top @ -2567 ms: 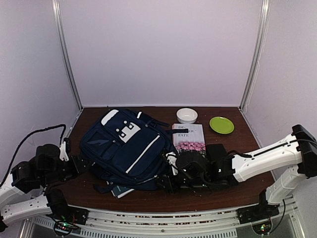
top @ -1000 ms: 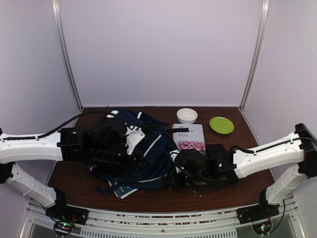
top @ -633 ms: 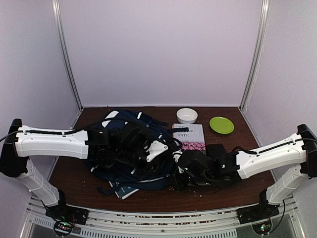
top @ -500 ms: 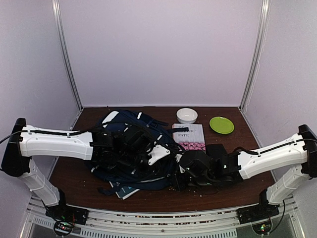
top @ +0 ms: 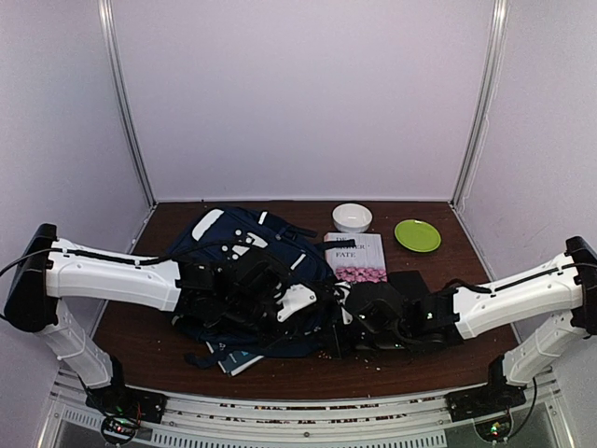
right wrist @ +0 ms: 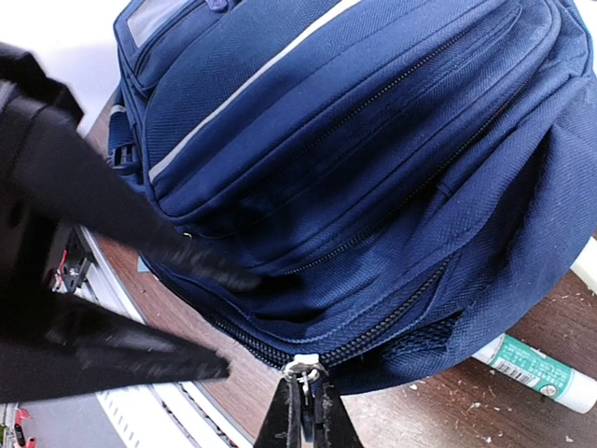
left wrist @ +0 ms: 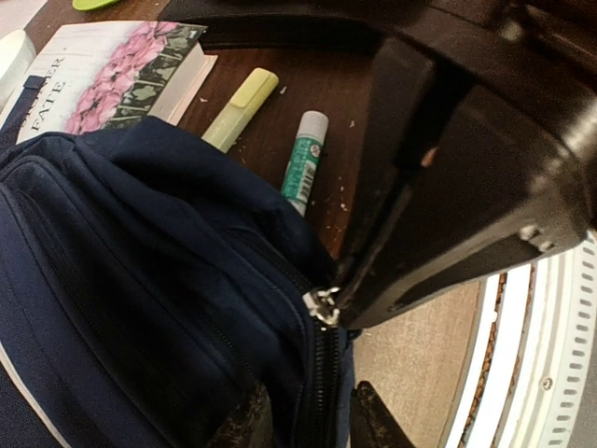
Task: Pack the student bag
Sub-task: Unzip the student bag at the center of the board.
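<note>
I read the student bag point(top: 219, 245) as navy with white stripe trim and white patches. Right of the bag: a book point(top: 355, 259) with pink flowers on white, a white bowl point(top: 352, 217), a lime-green plate point(top: 417, 235).

BOOK COVER, TABLE CENTRE: The one word I can read stands on the white cover of the book point(top: 357, 257) with pink flowers: "FATE", in dark capitals. From my left wrist, the line above it ends in "ER", and its other letters are too blurred to read. The green label on the glue stick point(left wrist: 304, 159) carries small print that is also too blurred to read.
</note>
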Controlling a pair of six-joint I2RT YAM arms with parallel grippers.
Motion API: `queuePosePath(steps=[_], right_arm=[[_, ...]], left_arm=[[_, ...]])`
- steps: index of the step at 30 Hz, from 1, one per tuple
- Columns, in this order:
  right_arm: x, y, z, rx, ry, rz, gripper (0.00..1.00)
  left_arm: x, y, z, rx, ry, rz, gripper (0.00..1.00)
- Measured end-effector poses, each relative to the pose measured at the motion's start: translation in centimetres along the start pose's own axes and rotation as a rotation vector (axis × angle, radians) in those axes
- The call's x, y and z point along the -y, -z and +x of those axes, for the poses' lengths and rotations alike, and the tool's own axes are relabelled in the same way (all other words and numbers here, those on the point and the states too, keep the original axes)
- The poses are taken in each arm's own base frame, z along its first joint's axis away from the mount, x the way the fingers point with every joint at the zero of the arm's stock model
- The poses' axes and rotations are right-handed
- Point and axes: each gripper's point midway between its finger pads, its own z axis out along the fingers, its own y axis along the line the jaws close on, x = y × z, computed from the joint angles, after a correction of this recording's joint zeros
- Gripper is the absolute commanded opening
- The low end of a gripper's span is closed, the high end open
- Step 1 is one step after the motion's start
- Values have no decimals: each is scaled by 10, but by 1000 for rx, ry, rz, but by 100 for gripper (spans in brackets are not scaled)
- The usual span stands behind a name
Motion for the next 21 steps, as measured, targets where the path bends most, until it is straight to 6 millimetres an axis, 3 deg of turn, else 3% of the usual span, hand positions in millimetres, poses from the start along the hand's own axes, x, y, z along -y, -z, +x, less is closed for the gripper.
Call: queuePosePath(steps=[5,12,21], right_arm=[[0,3,0,4,-17,-13,0],[-2,6,-2,12,-28,-25,0],[-3,6,-2,15,-38,-33,0]], left_arm=[[-11,0,0,21,16,-40,58],[-16,24,-20,107,4,-79,59],[-11,3,-4,43,2,-41,60]])
